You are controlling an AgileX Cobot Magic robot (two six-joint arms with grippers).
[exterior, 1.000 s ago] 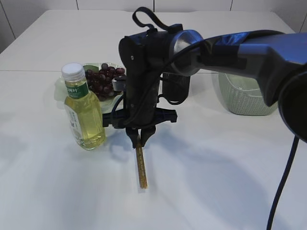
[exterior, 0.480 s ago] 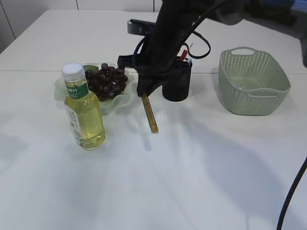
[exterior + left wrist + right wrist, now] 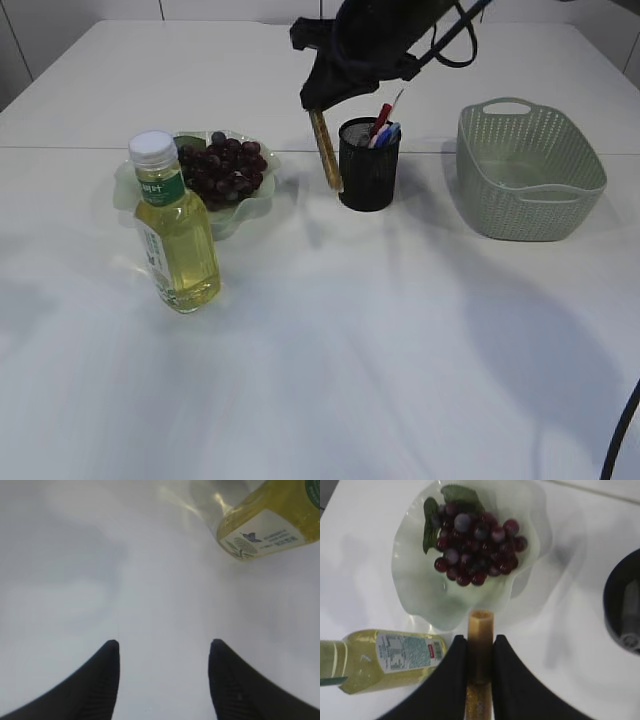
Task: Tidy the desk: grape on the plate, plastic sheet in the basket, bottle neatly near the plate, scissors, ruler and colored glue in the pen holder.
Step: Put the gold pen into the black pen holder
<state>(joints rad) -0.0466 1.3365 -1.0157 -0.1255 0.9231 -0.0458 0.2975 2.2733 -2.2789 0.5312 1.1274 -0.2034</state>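
Glue (image 3: pixel 325 150) now higher, beside pen holder (image 3: pixel 367 166)

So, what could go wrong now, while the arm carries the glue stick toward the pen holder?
The right gripper pinches the colored glue only at its top, so it may swing or slip. Its low end hangs beside the pen holder rim and could knock it. Items already standing inside may block the entry.

right pincer (image 3: pixel 479 655) raised and clamped, left pincer (image 3: pixel 164 652) spread and still
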